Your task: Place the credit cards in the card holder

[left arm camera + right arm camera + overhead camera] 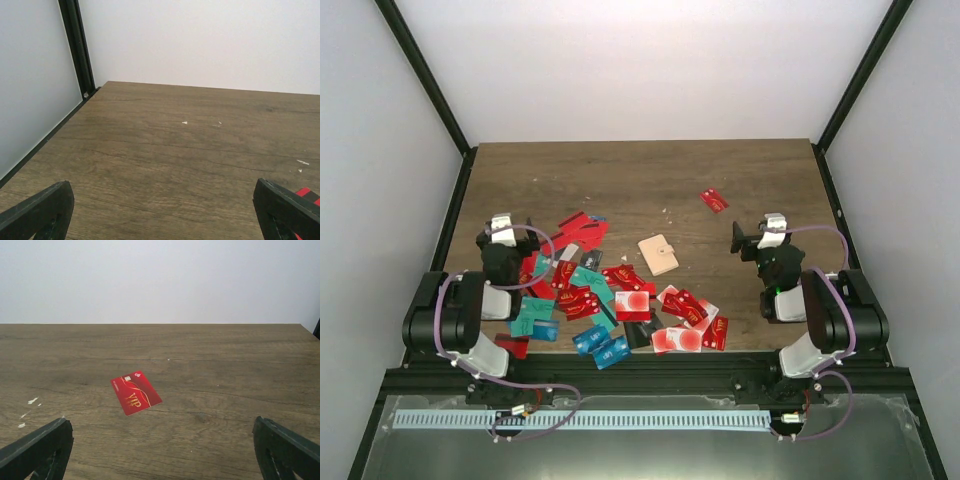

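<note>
Wood-grain desk [650, 180] fills a white-walled enclosure with black corner posts, both arms bolted at its near edge. On the left, the left fingers [45, 210] stand spread wide and hold nothing, pointing across bare wood toward the far left corner; a sliver of a red card shows beside the right-hand one in the left wrist view. Just right of that arm, the credit cards [632, 305] lie in a loose heap along the near half of the desk, mostly red, with teal, blue, black and white-and-red ones mixed in, many overlapping. Beyond the right part of the heap, the tan card holder [658, 254] lies folded shut and flat on the wood, near the closest cards. Further right and farther back, a single red card [136, 392] with gold "VIP" lettering lies alone, well apart from the rest. On the right, the right fingers [285, 450] are also spread wide and empty, aimed toward that card.
</note>
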